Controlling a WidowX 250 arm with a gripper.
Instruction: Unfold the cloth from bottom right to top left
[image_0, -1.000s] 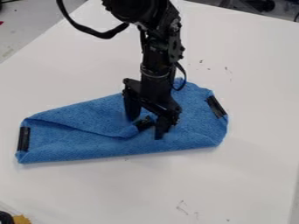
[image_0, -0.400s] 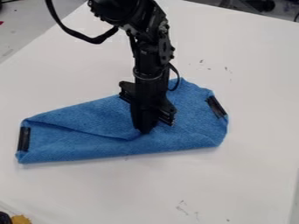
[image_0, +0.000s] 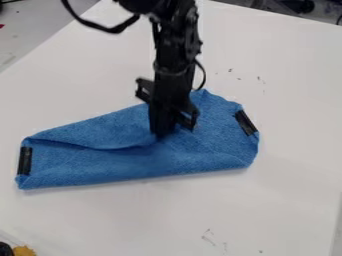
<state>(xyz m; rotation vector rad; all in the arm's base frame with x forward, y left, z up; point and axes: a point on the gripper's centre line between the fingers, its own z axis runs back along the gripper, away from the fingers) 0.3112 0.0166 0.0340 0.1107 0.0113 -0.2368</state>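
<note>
The gripper (image_0: 162, 134) points down over the middle of the blue cloth (image_0: 214, 142), its fingers together on the fabric where a folded flap ends. The cloth lies folded on the white table, a long shape running from left to right. One black taped corner (image_0: 25, 160) is at its left end and another black taped corner (image_0: 246, 122) at its right end. A fold edge runs from the left end toward the fingertips. The bit of cloth between the fingers is hidden.
The white table (image_0: 280, 200) spreads around the cloth on all sides. A yellow object (image_0: 24, 250) with a dark part beside it sits at the bottom left corner. A black cable hangs by the arm at the top.
The gripper's fingers, apart around the black-taped flap corner at first, have come together on it. Since then the gripper has moved slightly up the view, and the cloth near it has shifted and wrinkled.
</note>
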